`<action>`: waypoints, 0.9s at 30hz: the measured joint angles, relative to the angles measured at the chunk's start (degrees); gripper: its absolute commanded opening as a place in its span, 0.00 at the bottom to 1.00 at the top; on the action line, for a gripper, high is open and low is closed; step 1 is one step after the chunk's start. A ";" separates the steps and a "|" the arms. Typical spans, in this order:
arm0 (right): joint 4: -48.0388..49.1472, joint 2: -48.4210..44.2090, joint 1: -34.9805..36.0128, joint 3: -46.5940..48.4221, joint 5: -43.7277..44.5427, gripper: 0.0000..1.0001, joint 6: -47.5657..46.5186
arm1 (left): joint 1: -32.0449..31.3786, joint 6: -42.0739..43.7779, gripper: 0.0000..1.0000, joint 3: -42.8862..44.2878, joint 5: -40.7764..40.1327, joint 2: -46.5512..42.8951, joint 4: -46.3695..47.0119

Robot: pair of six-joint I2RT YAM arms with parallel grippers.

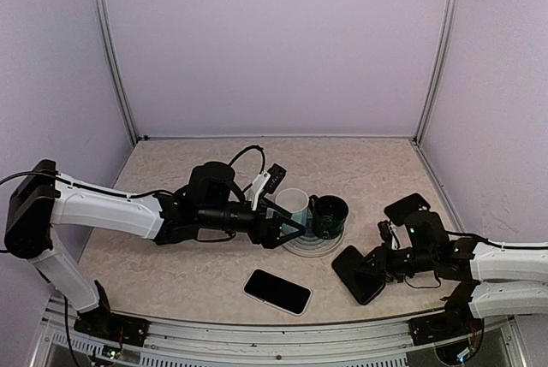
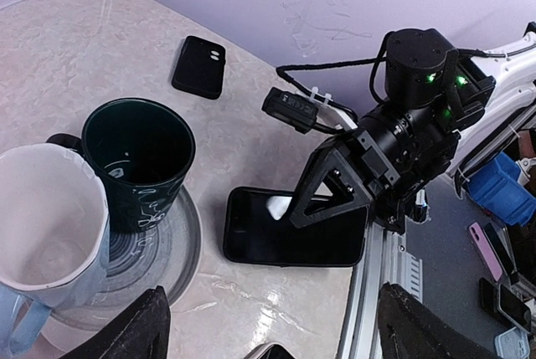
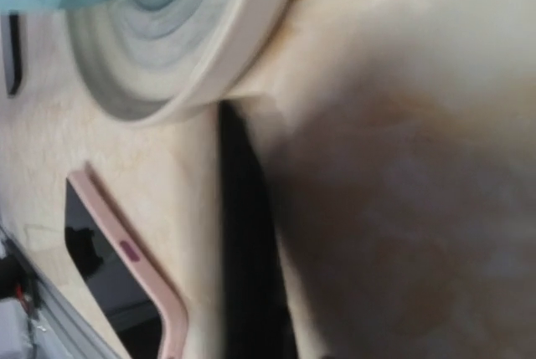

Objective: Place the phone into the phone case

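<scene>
One black phone [image 2: 260,240] lies flat near the worktop [image 1: 171,273] front edge, under the right gripper [image 1: 372,271]; this gripper is nearly closed. Left gripper [image 1: 291,226] hangs released. Grasping seems in hand; next, the phone must be carried to the phone case [image 1: 407,207] beyond.

Overhead from the near side, left wrist looking rightward, right wrist low (blurry), plate [image 1: 312,251] shared

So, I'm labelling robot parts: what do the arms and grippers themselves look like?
Both the left arm and right arm have white link shells with black cylindrical joint housings. The left gripper and right gripper are black, with triangular open-frame fingers. Black cables loop over the wrists; green lights glow on the right wrist housing.
</scene>
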 measured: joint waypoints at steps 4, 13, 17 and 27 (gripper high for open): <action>-1.60 1.81 -0.33 0.13 0.35 0.49 -1.68 | 0.00 0.02 0.85 0.52 0.02 0.20 -0.09; -12.37 10.56 -0.94 9.42 5.29 0.65 -10.25 | 0.02 0.09 0.85 1.01 0.00 0.28 -0.28; -18.12 11.10 -1.05 15.69 10.91 0.74 -13.60 | 0.04 0.28 0.84 1.01 -0.07 0.22 -0.46; -22.43 18.43 1.92 27.34 13.07 0.00 -24.48 | 1.16 0.04 0.85 -0.11 -3.74 -3.58 -0.37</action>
